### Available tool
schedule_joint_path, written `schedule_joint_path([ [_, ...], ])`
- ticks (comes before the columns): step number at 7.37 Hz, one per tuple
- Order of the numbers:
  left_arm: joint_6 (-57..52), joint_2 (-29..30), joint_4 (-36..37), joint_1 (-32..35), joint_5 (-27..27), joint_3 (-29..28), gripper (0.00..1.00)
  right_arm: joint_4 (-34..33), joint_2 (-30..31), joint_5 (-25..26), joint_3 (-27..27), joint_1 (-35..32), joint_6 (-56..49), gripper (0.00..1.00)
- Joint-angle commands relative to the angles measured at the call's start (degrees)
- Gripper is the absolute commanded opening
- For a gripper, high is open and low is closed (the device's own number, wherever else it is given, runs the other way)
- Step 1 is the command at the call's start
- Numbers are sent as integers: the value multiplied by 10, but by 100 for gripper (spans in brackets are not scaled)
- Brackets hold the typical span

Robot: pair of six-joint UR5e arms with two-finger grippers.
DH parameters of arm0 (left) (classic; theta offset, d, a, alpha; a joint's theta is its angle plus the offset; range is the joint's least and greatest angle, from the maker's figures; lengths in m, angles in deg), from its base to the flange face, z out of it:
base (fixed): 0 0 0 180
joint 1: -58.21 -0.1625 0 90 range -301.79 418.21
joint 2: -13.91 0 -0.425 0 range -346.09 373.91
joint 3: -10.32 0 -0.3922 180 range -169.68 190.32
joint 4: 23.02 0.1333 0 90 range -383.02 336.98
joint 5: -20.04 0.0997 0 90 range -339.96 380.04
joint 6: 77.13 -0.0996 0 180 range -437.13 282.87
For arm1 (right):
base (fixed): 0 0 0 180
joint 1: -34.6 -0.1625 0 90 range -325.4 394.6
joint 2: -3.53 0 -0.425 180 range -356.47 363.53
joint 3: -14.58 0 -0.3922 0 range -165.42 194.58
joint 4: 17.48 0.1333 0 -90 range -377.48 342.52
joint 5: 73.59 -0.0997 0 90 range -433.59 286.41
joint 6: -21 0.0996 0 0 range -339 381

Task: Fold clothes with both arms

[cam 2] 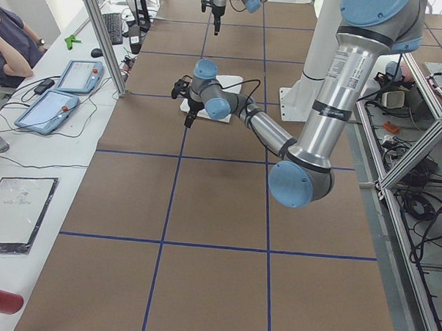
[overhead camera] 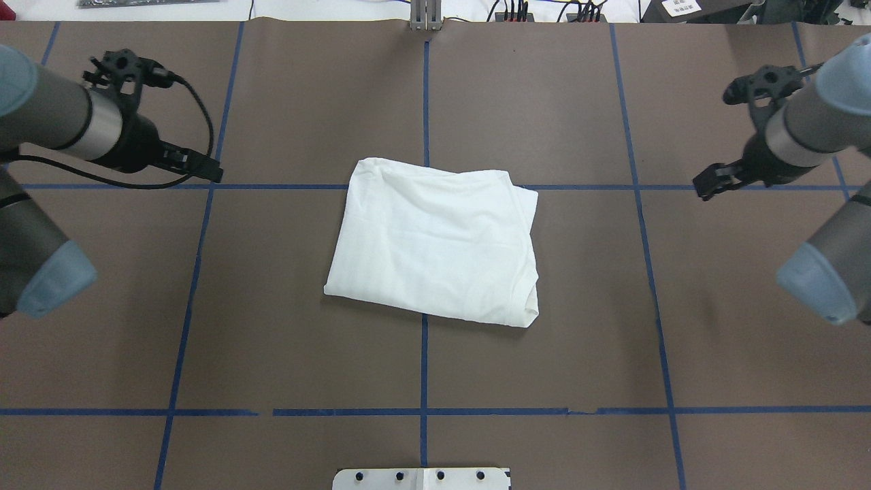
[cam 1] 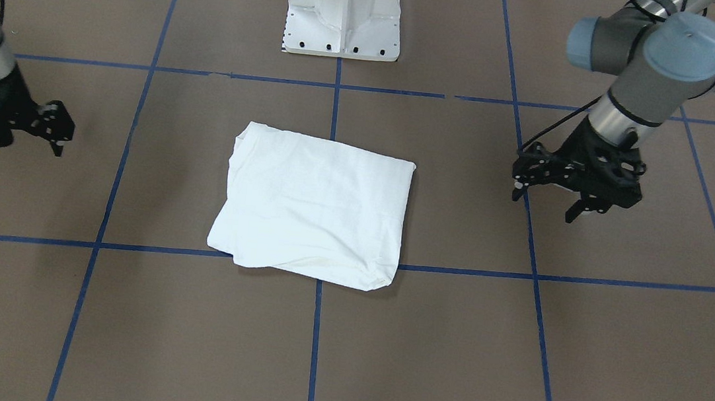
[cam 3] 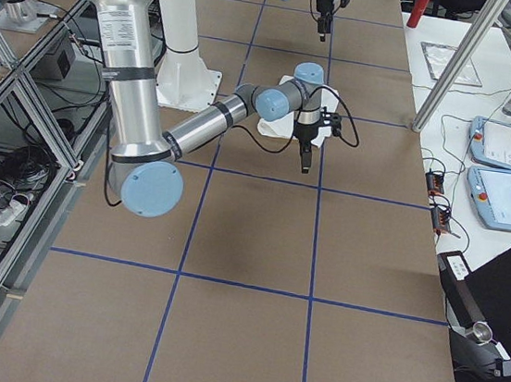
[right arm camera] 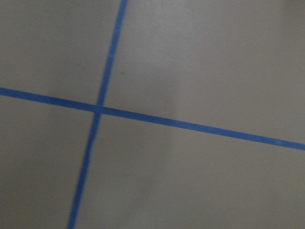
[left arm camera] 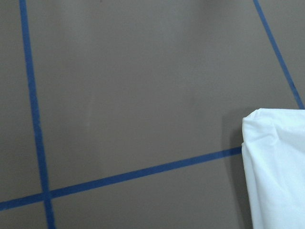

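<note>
Shirt (cam 1: 314,206) lies folded in a rough rectangle at centre of table (cam 1: 446,369), over blue tape (cam 1: 456,271) lines, front view. Left gripper (cam 1: 544,205) and right gripper (cam 1: 24,151) hang well apart either side, fingers spread, empty. Overhead: neither touches the cloth. Left wrist: shirt corner at lower right.

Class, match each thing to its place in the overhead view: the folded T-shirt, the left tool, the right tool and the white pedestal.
Things:
1. T-shirt
2. left tool
3. right tool
4. white pedestal

Places:
A. bottom edge, in the middle
B. right side, apart from the cloth
C. centre, lying folded
D. left side, apart from the cloth

Pairs: 1-C, 2-D, 3-B, 4-A
</note>
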Motion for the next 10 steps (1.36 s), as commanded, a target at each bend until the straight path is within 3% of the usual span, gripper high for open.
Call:
schedule_joint_path([
  [1,-238,-119,2,125,-49,24,100,0,110,-89,5,-152,-246,100],
  [3,-398,-176,3,234,-58,-4,100,0,173,-169,-30,-265,-366,100],
  [5,-397,-221,-3,279,-108,-38,100,0,221,-178,-42,-324,-409,100],
  [8,-404,-230,-2,326,-115,-94,100,0,238,-173,-41,-349,-407,100],
  [10,-404,-234,51,336,-172,-87,100,2,235,-174,-45,-345,-392,100],
])
